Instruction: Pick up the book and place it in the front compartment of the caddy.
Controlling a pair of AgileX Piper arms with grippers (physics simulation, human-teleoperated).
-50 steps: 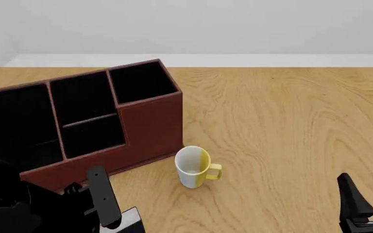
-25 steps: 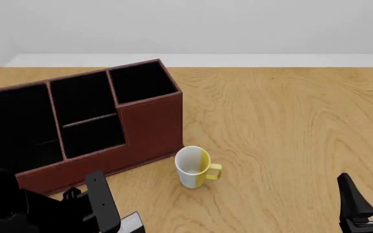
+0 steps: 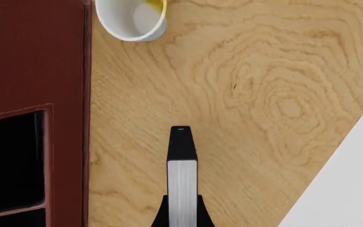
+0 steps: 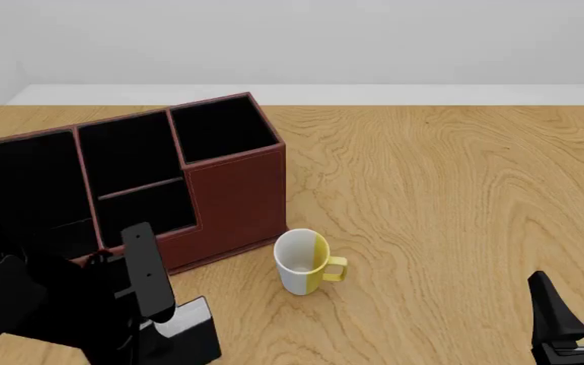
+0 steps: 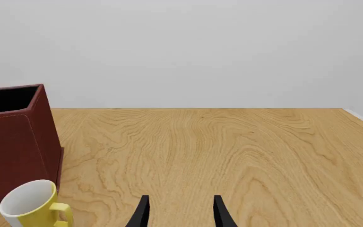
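My left gripper [image 4: 173,321] is shut on the book [image 4: 195,336], a thin black book with a white-grey panel, held low near the table's front edge in front of the caddy [image 4: 233,194]. In the left wrist view the book [image 3: 181,182] stands edge-on between the fingers [image 3: 161,218], beside the caddy's reddish-brown wall [image 3: 36,56]. The caddy is reddish-brown with black-lined cells, and its taller corner is at the right rear. My right gripper [image 4: 579,308] rests open at the bottom right, its fingers [image 5: 142,211] holding nothing.
A white-and-yellow mug [image 4: 303,262] stands upright just right of the caddy's front corner, near the held book; it also shows as the mug [image 3: 133,19] and the mug [image 5: 34,208]. Bare wooden table [image 4: 455,190] stretches to the right and far side.
The left arm has risen and shifted left toward the caddy, carrying the book up with it. The right gripper has not moved.
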